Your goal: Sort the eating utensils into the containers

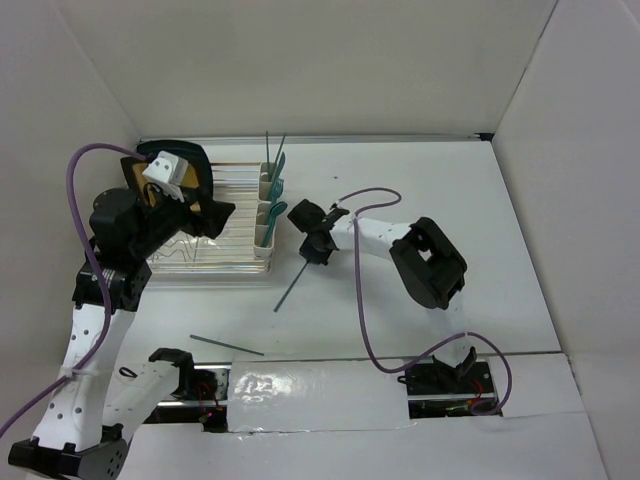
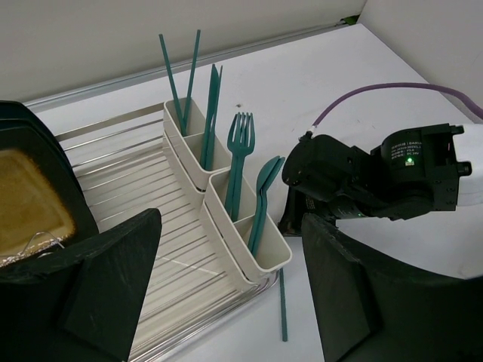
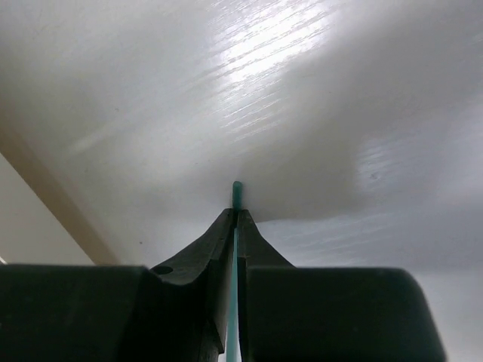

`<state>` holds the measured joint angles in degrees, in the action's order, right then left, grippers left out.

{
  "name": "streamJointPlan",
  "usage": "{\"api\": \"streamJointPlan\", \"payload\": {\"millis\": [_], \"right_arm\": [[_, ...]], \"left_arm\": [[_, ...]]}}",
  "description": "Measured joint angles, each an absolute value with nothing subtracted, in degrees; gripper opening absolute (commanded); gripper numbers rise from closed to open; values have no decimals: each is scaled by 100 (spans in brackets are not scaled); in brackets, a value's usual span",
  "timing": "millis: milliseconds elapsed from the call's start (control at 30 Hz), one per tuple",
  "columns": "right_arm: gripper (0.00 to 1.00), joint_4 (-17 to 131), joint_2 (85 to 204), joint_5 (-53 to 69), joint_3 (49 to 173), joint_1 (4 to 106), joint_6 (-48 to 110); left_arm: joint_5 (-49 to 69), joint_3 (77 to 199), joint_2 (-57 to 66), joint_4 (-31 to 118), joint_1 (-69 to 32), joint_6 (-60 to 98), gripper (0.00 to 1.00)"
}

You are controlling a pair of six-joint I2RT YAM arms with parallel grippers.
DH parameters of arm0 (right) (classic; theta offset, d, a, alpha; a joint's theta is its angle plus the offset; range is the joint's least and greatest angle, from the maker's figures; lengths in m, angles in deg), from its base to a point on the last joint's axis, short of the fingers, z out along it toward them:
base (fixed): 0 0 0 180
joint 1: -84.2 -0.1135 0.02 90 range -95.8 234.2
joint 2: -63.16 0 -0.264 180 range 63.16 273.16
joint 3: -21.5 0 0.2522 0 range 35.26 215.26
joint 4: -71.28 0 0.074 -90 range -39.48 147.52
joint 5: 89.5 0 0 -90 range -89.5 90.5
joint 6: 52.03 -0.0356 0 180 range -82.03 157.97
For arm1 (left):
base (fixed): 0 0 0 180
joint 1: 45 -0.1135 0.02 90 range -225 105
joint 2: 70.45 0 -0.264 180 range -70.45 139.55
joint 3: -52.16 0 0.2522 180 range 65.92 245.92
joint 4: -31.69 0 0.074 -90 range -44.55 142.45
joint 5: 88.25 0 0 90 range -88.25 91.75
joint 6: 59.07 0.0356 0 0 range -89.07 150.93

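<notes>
Grip first: your right arm's black fingers (image 3: 204, 256) are pinching one end of a slim teal-green plastic utensil (image 1: 295, 286) lying on the white worktop (image 1: 505, 200) just beside the cream-white plastic cutlery cups (image 2: 266, 260), so lift straight up, tip it upright and lower it into the compartment holding its own kind. Your left arm's fingers (image 2: 113, 286) hang spread wide over the wire dish rack (image 2: 151, 196), out of the way. No brand, label or writing is readable.

Robot lab booth: plain white walls (image 1: 300, 60), tabletop (image 1: 520, 250)
</notes>
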<state>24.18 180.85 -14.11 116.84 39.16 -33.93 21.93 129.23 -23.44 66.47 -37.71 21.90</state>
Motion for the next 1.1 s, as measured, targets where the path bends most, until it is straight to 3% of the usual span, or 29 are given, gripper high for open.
{"api": "streamJointPlan", "payload": {"millis": [233, 500, 633, 800, 1100], "right_arm": [[4, 3021, 17506, -1596, 10740, 4032, -2879], [0, 3660, 16140, -1618, 8961, 4421, -2186], [0, 3472, 15698, -1682, 8574, 4712, -1749], [0, 3319, 15515, -1749, 8436, 5037, -1301], [0, 3316, 15342, -1607, 8303, 5979, -341]], "left_arm": [[2615, 12923, -2355, 6708, -3773, 2279, 86], [4584, 12923, -2347, 7132, -3578, 2635, 81], [4917, 12955, -2025, 7427, -2979, 2651, 79], [4499, 12958, -1464, 7567, -1779, 2603, 81], [2340, 12905, -434, 7403, 354, 2006, 85]]}}
